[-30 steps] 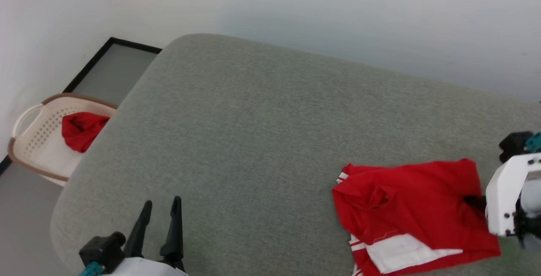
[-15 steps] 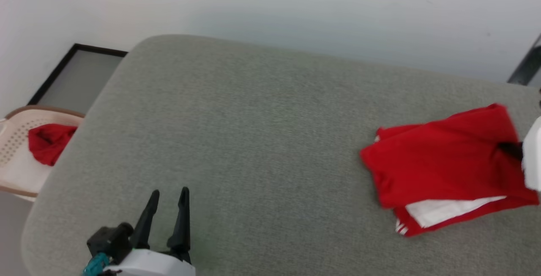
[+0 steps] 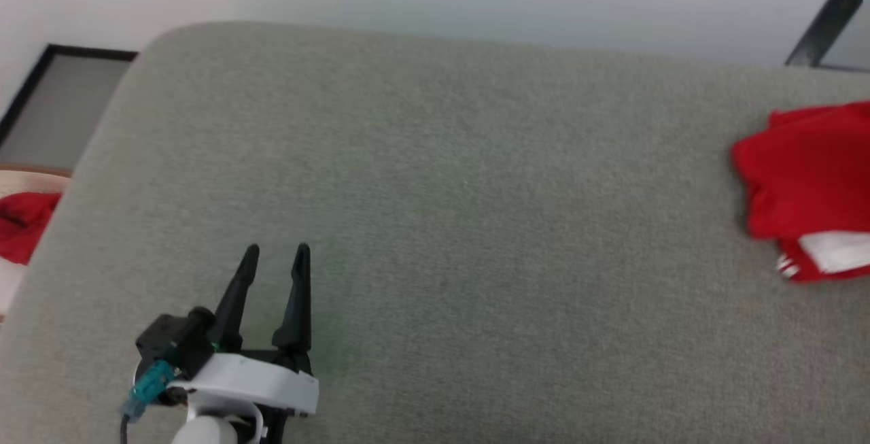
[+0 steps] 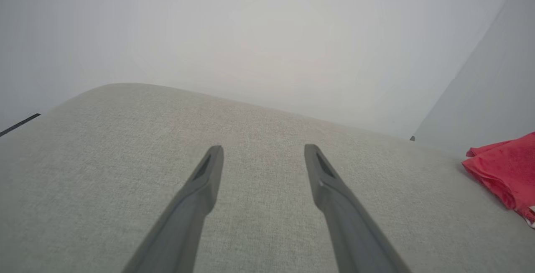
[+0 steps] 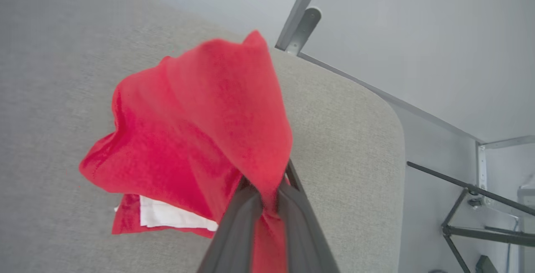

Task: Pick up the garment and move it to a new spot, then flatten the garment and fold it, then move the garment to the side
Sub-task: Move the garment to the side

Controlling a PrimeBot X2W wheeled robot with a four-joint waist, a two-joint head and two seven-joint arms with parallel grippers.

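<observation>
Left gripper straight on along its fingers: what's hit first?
Way looks free: left gripper points across bare cushion toward the wall; garment lies well to its right. It might graze the cushion first; depth unclear.

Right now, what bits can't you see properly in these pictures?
- Garment: the head view's right edge cuts off its far side.
- Same garment, left wrist view: a corner shows; the right edge cuts off the rest.
- Pinched fold, right wrist view: the shut right jaws cover it.
- Red cloth at the head view's left edge: cut off, too small to identify.
</observation>
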